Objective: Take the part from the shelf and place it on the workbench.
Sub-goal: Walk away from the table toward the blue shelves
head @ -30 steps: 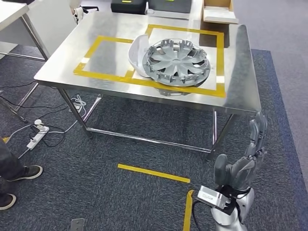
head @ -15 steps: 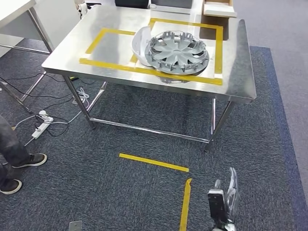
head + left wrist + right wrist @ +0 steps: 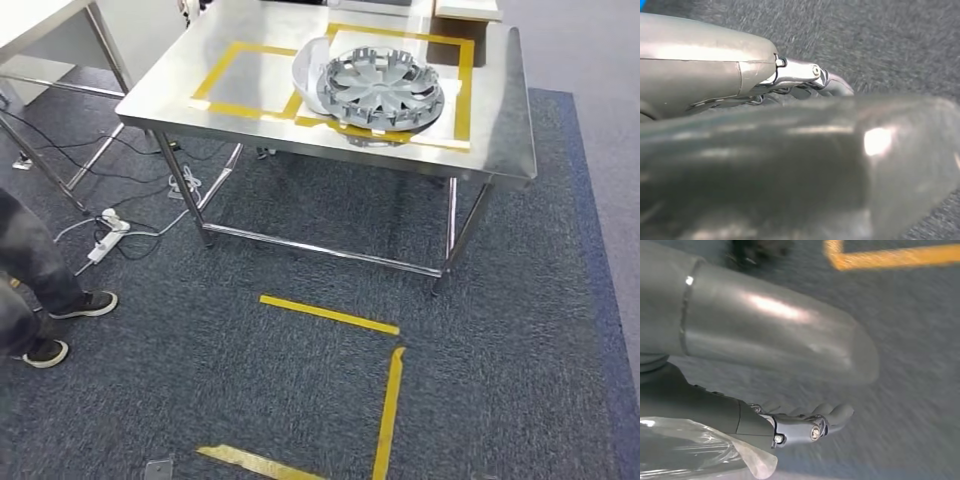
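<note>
Right hand has dropped from head view; part rests on workbench.

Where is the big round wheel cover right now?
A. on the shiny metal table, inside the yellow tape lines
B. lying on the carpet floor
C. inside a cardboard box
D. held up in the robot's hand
A: in the head view the grey wheel cover lies flat on the steel workbench, within the yellow tape rectangle, with a white curved part beside it.
</note>
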